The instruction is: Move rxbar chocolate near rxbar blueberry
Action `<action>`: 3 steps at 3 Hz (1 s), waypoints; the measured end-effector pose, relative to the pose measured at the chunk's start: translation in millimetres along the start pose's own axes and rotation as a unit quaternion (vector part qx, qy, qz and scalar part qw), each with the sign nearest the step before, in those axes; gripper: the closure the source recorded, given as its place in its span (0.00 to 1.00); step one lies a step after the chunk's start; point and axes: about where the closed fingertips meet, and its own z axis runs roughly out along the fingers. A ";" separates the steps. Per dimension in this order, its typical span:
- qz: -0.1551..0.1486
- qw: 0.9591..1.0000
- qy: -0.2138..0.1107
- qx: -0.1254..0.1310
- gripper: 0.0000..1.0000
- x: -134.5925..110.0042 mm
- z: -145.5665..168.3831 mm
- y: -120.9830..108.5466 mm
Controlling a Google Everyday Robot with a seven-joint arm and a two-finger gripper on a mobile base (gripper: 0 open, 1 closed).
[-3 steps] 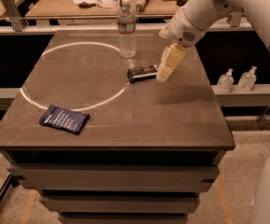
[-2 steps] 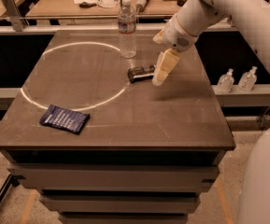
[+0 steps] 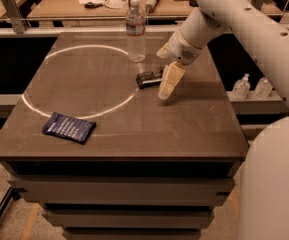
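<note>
Chocolate bar [image 3: 149, 78] lay flat on the bench [image 3: 184, 129], nearer the far edge than the front. Gripper [image 3: 164, 94] pointed down just beside the bar's right end; the jaws were open. Blueberry bar [image 3: 69, 127] lay well apart, near the front-left corner. Bottle [image 3: 135, 30] stood by the far edge.

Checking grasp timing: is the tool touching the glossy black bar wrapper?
Cannot tell. In the camera view the tool overlaps the right end of the glossy black bar wrapper; neither contact nor gap shows.
</note>
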 end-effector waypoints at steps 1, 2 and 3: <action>0.001 1.000 0.002 -0.015 0.16 1.9 10.6 3.4; 0.002 1.000 -0.002 -0.030 0.44 0.5 16.2 9.9; 0.000 0.999 -0.006 -0.035 0.68 -1.4 15.7 13.1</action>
